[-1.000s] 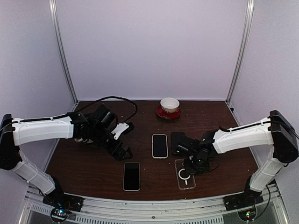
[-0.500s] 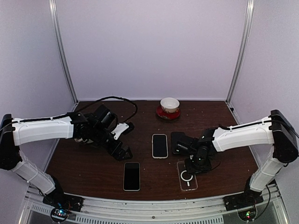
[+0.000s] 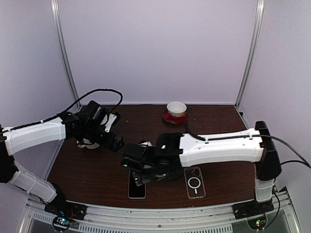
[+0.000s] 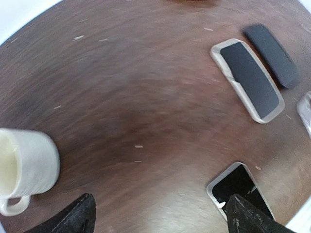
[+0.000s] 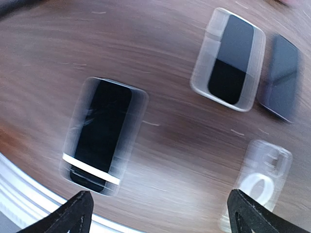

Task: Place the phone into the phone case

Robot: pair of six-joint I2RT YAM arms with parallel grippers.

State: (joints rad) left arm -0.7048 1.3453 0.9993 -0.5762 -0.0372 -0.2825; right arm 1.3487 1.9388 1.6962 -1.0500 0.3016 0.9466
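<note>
A black-screened phone (image 3: 137,190) lies near the table's front edge, also the blurred phone (image 5: 101,136) in the right wrist view. The clear phone case (image 3: 194,182) with a white ring lies flat to its right, and shows as the clear case (image 5: 260,179). My right gripper (image 3: 140,175) reaches across the table and hovers over the front phone's far end, open and empty (image 5: 160,218). A second phone (image 5: 228,60) with a pale rim lies further back; the right arm hides it from above. My left gripper (image 3: 115,142) hangs open and empty (image 4: 160,221) at the left.
A dark flat case (image 4: 272,56) lies beside the second phone (image 4: 248,80). A white mug (image 4: 24,170) stands under the left arm. A cup on a red saucer (image 3: 176,109) sits at the back. The front rail (image 3: 160,213) runs close to the front phone.
My right gripper opened, left the clear case and swung left across the table to above the front phone. The left arm drew back toward the left rear.
</note>
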